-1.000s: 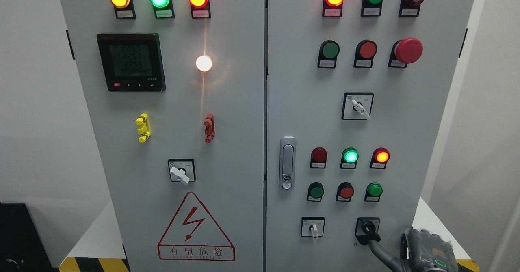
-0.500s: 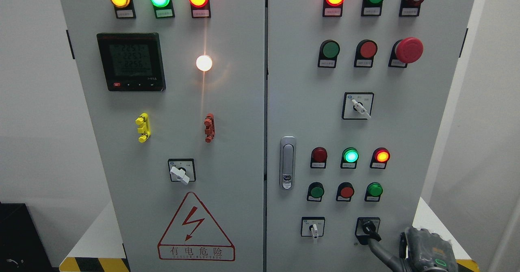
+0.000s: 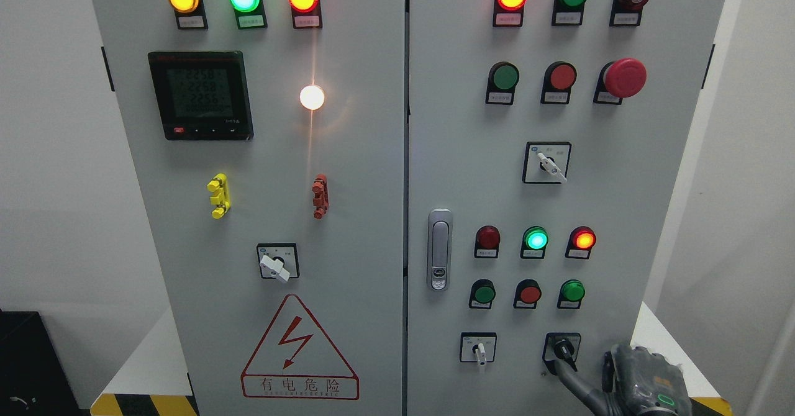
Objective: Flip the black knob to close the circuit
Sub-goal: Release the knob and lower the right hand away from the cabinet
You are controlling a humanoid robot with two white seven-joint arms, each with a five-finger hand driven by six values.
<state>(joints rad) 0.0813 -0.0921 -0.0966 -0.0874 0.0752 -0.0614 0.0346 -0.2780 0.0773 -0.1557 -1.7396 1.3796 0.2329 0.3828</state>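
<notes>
One hand is in view — the right hand, coming in at the lower right corner of the frame, its grey back turned to the camera. A single dark finger stretches up and left from it and meets the lower tip of the black knob; whether the other fingers are curled or spread cannot be told, and the hand grips nothing that shows. The black knob sits in a square black plate at the lower right of the cabinet's right door, its handle pointing down and slightly right. Just left of it on the same row is a white selector switch, with bare grey panel between the two. Above the knob runs a row of three push buttons, near but apart. The door's edge runs behind the hand, and beyond it lies a strip of white desk — open room there. Below, the frame's bottom edge cuts the hand off.
</notes>
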